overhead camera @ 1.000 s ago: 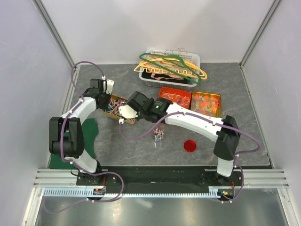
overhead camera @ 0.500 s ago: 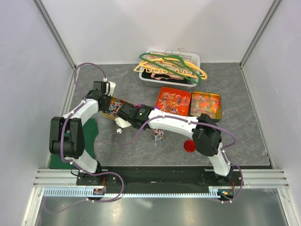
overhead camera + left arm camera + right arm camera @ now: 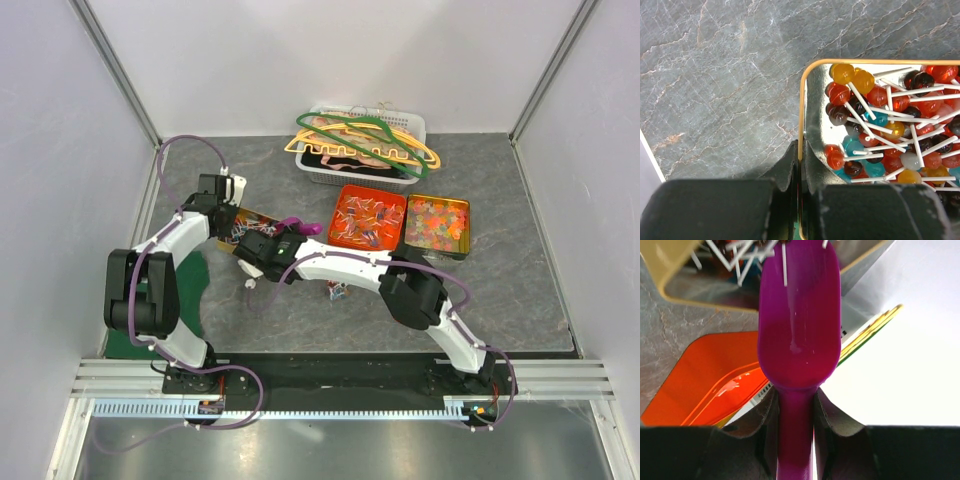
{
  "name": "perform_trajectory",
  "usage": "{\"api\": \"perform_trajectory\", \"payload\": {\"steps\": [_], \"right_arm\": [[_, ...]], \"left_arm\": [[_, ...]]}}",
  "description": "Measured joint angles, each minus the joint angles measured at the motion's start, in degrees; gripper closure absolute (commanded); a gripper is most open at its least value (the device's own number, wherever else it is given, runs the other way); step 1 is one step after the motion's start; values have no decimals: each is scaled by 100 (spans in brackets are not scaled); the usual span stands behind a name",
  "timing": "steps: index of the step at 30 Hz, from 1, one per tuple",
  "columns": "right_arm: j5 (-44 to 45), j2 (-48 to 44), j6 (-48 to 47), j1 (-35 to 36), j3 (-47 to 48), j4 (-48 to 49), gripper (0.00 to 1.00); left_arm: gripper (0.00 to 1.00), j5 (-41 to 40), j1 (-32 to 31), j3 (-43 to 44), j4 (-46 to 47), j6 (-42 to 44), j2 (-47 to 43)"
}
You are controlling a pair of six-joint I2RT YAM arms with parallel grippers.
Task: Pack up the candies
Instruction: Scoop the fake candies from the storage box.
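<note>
The orange tray [image 3: 700, 380] sits right of the gold tin [image 3: 812, 120]. The left gripper [image 3: 800, 155] is clamped on the tin's rim. The right gripper [image 3: 795, 405] grips a purple scoop [image 3: 799, 325], bowl tip among the tin's lollipops [image 3: 880, 125]. The candies [image 3: 367, 218] lie in that tray.

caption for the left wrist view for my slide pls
Left claw clamped on the side wall of a gold-rimmed tin full of lollipops, on a grey marbled table.
</note>
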Motion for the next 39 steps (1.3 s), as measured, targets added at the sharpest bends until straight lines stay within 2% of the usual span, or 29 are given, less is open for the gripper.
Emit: {"api": "perform_trajectory", "payload": {"steps": [6, 12, 18, 29, 39], "right_arm": [[87, 442, -114, 33, 634, -258, 100], [-520, 649, 221, 17, 1436, -1025, 100], [-817, 605, 647, -33, 1491, -1414, 100], [-1510, 474, 1558, -168, 1486, -1561, 100], [-2013, 748, 1849, -162, 2004, -1493, 100]], "left_arm": [[98, 26, 9, -66, -2, -4, -57], [98, 44, 9, -74, 0, -4, -70], [98, 48, 9, -96, 2, -4, -70], [98, 48, 17, -109, -2, -39, -74], [98, 46, 46, -155, 0, -76, -74]]}}
